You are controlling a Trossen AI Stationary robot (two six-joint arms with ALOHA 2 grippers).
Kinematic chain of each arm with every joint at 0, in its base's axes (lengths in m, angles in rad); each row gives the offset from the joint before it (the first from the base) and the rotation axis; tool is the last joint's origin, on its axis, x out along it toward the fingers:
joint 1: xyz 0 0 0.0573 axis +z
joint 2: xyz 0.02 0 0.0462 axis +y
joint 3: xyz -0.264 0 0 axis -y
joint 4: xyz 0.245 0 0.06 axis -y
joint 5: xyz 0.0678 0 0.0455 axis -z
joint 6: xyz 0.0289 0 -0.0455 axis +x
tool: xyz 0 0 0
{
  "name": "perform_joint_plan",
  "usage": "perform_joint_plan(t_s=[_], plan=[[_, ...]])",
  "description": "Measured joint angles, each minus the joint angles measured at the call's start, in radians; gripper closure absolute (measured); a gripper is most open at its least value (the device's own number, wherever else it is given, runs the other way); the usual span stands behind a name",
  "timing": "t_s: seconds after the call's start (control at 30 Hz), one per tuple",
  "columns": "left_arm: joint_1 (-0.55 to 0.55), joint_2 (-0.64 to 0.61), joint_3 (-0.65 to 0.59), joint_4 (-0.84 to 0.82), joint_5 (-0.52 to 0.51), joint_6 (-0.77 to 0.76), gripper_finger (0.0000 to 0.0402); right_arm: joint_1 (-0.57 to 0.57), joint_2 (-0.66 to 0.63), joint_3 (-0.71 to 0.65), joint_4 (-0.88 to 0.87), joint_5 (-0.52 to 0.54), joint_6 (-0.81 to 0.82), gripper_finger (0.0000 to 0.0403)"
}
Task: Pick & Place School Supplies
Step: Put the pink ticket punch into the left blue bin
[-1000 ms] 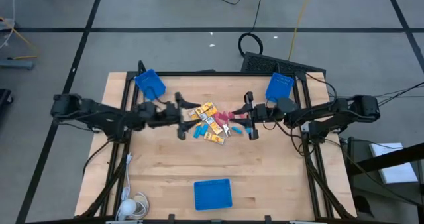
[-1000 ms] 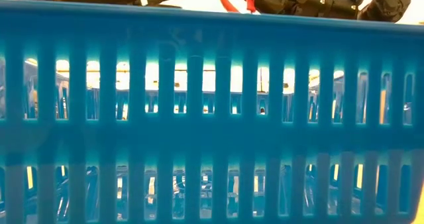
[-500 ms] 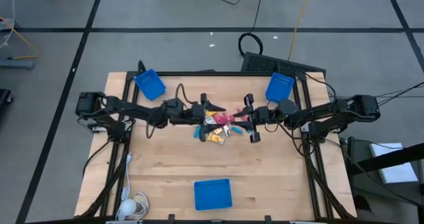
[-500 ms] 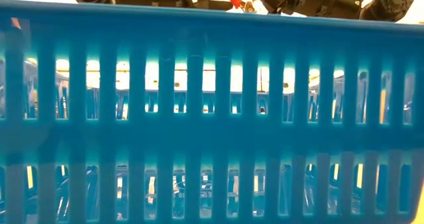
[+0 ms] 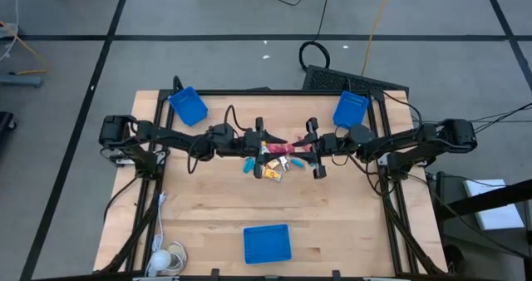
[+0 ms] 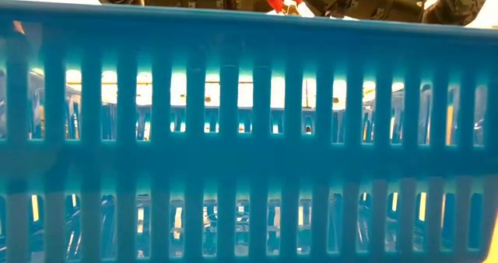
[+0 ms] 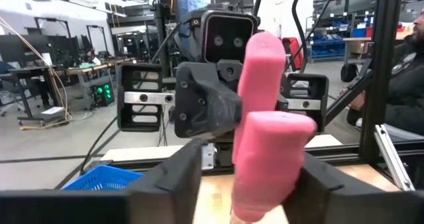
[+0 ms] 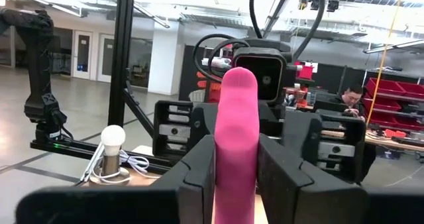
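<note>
The pink plastic-handled pliers (image 5: 283,150) hang between my two grippers above the wooden table (image 5: 208,206). My right gripper (image 8: 236,159) is clamped on one handle; my left gripper (image 7: 246,174) has the other handle between its fingers, closing onto it. Just below lie small yellow-orange rectangular packs (image 5: 270,172).

readable text: none | labels, brands, numbers, signs: none legible in any view | print on the yellow-orange packs (image 5: 269,172): too small to read
</note>
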Motion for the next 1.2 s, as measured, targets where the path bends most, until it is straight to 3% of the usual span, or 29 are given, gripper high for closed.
perform_joint_plan(t_s=[0.2,0.37,0.6,0.8,0.97,1.2], plan=[[0.0,-0.001,0.0,-0.019,0.005,0.009,0.0324,-0.001,0.0,0.0,-0.008,0.009,0.0,0.0316],[0.014,-0.096,-0.001,-0.154,-0.041,0.015,0.0324,0.0,-0.012,0.0,-0.058,0.123,0.001,0.0279],[0.056,-0.376,-0.031,-0.515,-0.273,0.04,0.0324,0.0,-0.064,0.0,-0.175,0.162,0.0,0.0245],[0.144,-0.646,-0.236,-0.551,-0.443,0.027,0.0324,0.0,-0.084,0.0,-0.212,0.164,0.0,0.0244],[0.275,-0.84,-0.416,-0.549,-0.526,-0.064,0.0324,0.0,-0.084,0.0,-0.209,0.165,-0.002,0.0248],[0.483,-0.959,-0.554,-0.556,-0.586,-0.229,0.0324,0.0,-0.084,0.0,-0.209,0.165,-0.016,0.0246]])
